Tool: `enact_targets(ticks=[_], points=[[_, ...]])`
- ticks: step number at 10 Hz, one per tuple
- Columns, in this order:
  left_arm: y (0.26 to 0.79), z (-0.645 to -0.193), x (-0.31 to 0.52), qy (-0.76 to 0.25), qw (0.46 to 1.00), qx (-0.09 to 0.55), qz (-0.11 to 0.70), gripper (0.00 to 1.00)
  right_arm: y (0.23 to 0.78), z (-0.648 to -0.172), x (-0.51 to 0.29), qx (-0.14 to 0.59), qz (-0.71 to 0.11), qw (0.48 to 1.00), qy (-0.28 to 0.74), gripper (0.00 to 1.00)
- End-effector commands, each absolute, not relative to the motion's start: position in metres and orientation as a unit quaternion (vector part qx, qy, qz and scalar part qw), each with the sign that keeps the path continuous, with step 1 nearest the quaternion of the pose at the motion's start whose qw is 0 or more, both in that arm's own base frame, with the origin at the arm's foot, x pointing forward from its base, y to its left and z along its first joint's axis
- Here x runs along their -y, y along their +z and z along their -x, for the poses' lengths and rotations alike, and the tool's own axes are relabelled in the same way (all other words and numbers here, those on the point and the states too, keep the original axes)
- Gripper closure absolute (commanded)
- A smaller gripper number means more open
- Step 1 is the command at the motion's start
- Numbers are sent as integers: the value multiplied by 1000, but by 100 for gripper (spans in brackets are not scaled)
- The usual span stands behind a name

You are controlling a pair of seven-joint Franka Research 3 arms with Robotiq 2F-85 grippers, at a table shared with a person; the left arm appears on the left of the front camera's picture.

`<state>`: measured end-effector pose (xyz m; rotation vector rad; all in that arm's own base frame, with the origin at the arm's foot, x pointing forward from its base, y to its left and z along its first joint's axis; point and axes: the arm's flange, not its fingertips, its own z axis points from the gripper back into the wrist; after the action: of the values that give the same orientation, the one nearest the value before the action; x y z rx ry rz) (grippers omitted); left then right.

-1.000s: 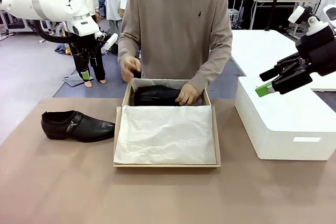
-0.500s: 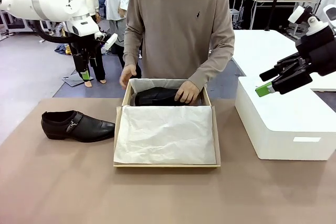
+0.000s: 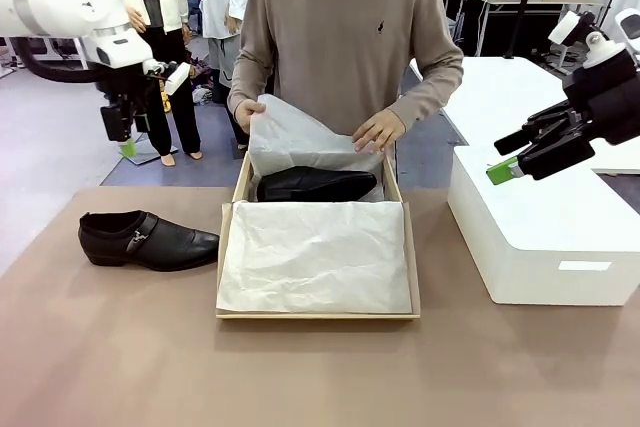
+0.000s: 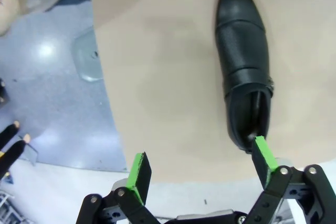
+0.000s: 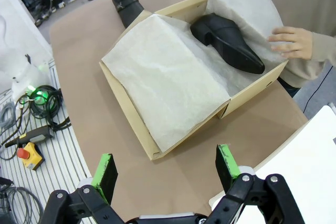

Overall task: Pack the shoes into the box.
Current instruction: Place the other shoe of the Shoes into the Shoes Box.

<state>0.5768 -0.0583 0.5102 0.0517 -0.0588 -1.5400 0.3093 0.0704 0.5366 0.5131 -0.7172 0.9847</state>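
Packing half done: 1st shoe (image 3: 315, 184) is laid in box (image 3: 318, 315); 2nd shoe (image 3: 147, 239) is to be grasped next; L gripper (image 4: 199, 156) & R gripper (image 5: 164, 158) spread, empty.

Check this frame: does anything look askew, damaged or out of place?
Nothing damaged or spilled. One black dress shoe lies in the cardboard shoebox; its mate sits on the table beside it, not yet packed.

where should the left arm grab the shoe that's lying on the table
Probably the rear half, around the strap and collar, coming straight down from above. The shoe sits upright on its sole, heel away from the box, and its sides there look narrow enough for the open left tool to straddle. The glossy toe slopes and could slip.
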Motion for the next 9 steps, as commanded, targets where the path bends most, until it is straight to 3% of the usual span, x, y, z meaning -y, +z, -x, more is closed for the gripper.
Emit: enact_targets(ticks=[1, 6, 9], points=[[492, -556, 44, -692, 721, 23, 0, 0, 537, -313, -71, 342, -250, 778, 465, 0], [440, -560, 22, -686, 727, 25, 1, 0, 537, -313, -71, 342, -250, 778, 465, 0], [438, -562, 25, -678, 735, 9, -3, 0, 537, -313, -71, 342, -250, 778, 465, 0]])
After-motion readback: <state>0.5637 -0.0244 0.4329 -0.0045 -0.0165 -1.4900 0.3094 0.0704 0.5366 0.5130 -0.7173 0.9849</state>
